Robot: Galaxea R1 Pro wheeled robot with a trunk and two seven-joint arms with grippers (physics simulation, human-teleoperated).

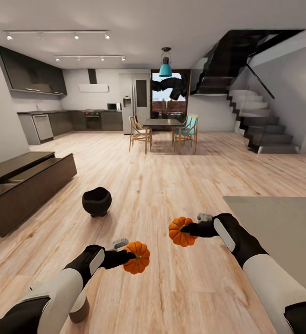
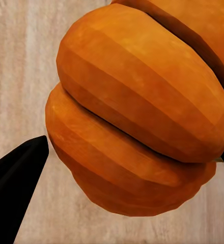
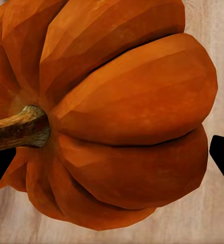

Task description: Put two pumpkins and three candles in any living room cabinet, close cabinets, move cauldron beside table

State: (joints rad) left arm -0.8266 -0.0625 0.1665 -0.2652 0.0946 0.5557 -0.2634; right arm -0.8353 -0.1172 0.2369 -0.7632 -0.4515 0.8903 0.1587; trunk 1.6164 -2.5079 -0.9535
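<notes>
1. Head view: the left gripper (image 1: 129,258) is closed on a bright orange ribbed pumpkin (image 1: 137,258).
2. The right gripper (image 1: 186,229) is closed on a second orange ribbed pumpkin (image 1: 181,231).
3. A round black cauldron (image 1: 96,202) sits on the wood floor (image 1: 181,176), ahead of the left gripper.
4. The long dark-brown cabinet (image 1: 28,185) is far to its left, drawer open.

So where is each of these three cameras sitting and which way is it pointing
Head view: on the robot's head, looking forward and down across the wood floor; both arms show, left pincer and right pincer each holding a pumpkin.
Left wrist view: near the left pincer, facing its pumpkin; one dark fingertip shows.
Right wrist view: facing its pumpkin, stem visible.
Shared: both pumpkins appear in the head view too.
</notes>
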